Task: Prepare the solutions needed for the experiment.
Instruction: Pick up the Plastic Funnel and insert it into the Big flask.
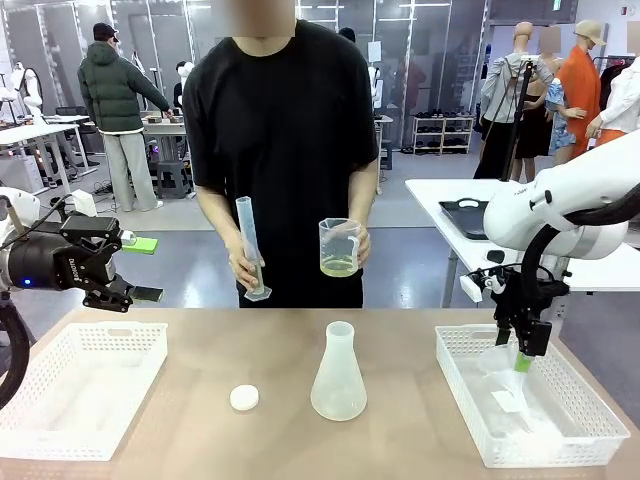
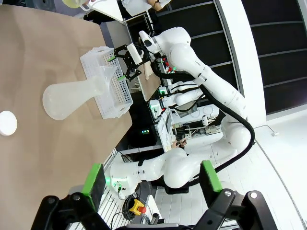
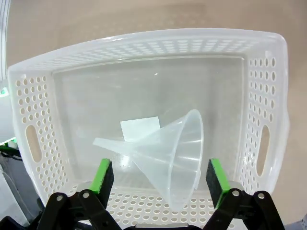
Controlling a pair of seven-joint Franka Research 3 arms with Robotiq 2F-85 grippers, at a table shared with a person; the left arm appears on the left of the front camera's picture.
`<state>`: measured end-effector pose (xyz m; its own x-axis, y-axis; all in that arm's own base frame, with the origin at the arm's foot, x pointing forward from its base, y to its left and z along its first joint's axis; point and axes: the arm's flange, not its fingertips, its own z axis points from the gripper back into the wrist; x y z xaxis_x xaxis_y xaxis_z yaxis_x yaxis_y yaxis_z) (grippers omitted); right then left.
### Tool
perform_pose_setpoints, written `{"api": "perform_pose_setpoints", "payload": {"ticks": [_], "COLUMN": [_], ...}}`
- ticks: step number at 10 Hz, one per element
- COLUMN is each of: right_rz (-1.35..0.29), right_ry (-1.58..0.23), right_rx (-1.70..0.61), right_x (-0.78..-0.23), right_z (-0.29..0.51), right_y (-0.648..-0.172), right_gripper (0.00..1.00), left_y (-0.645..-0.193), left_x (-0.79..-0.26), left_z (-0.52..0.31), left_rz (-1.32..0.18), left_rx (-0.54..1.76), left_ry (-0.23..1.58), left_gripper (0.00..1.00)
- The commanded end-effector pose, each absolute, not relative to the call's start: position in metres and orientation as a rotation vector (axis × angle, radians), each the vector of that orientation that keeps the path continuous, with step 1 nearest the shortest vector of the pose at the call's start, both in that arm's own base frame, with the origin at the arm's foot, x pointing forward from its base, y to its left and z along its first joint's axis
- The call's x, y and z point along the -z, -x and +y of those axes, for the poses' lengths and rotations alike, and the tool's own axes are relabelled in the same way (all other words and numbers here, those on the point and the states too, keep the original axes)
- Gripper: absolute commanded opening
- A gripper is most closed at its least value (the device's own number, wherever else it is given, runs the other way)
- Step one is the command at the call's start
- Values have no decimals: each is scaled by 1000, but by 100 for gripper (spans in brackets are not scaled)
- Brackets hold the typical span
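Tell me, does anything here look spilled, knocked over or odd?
Nothing is spilled or broken. The only thing lying over is the clear funnel, on its side in the right basket, under the right gripper. The flask stands upright on the table, a small white disc beside it, apart.

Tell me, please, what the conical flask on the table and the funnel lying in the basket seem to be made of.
Conical flask: probably plastic, frosted and matte; its walls look milky, without sharp glints. Funnel: likely thin clear plastic, smooth and glossy; the basket shows through it. Glass cannot be ruled out.
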<state>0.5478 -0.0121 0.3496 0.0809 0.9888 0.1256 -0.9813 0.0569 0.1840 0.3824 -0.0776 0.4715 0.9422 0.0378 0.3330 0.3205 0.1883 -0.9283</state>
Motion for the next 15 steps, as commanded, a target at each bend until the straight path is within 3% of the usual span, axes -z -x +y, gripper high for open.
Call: {"api": "perform_pose_setpoints", "payload": {"ticks": [1, 9, 13, 15], "right_rz": [51, 84, 75, 40], "right_ry": [-298, -287, -268, -175], "right_rx": [-1521, -1505, -1492, -1422], "right_x": [-349, -344, -344, -366], "right_z": [-16, -16, -12, -3], "right_y": [-555, -559, -558, -546], "right_gripper": [80, 1, 2, 2], "left_y": [-383, -383, -383, -383], "left_x": [-473, -473, -473, -473], "left_z": [-79, -79, -79, -79], "left_rz": [-309, -309, -309, -309], "left_rx": [194, 194, 194, 194], "left_ry": [1400, 1400, 1400, 1400], "left_gripper": [100, 100, 100, 100]}}
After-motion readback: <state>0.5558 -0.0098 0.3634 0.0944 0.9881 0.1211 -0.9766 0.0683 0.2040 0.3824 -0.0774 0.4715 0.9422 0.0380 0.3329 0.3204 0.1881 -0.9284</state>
